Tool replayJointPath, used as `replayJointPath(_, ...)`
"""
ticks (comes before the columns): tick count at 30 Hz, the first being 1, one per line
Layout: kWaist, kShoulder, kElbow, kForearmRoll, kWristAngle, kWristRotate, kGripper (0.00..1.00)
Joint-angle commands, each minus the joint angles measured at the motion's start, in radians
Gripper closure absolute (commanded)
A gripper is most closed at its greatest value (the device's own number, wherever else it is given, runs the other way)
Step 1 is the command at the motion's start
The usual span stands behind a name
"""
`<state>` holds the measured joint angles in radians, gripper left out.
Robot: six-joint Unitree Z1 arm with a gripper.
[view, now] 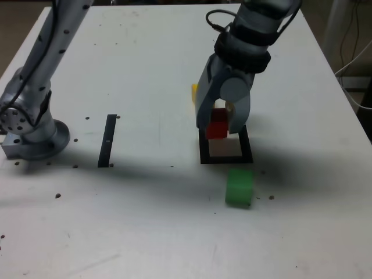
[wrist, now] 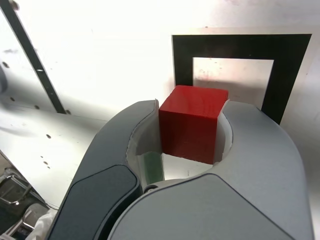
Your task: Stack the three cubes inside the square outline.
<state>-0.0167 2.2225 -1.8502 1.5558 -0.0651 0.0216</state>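
Wrist view shows you the red cube (wrist: 192,122) clamped between the jaws of the gripper (wrist: 192,135); it hangs over the near border of the square outline (wrist: 240,47), whose white centre lies just beyond; green cube (view: 239,186) waits in front, yellow cube (view: 194,93) behind the arm; no lettering is legible anywhere.
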Motion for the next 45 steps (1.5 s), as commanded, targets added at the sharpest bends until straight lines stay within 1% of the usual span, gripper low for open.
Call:
replayJointPath(1,-0.002,0.019,-0.004,0.000,-0.005,-0.002,0.66)
replayJointPath(12,-0.001,0.069,-0.018,-0.015,-0.017,0.005,0.66)
replayJointPath(14,0.000,0.072,-0.019,-0.019,-0.018,0.010,0.64)
replayJointPath(15,0.000,0.074,-0.019,-0.022,-0.019,0.013,0.59)
replayJointPath(20,0.003,0.080,-0.017,-0.039,-0.028,0.034,0.15)
replayJointPath(21,0.003,0.080,-0.016,-0.041,-0.029,0.036,0.10)
replayJointPath(22,0.003,0.080,-0.016,-0.042,-0.029,0.037,0.07)
replayJointPath(25,0.003,0.078,-0.014,-0.043,-0.030,0.037,0.04)
replayJointPath(35,0.006,0.067,-0.008,-0.042,-0.025,0.037,0.01)
replayJointPath(38,0.012,0.048,0.003,-0.042,-0.013,0.037,0.01)
replayJointPath(45,0.034,-0.038,0.049,-0.041,0.037,0.035,0.01)
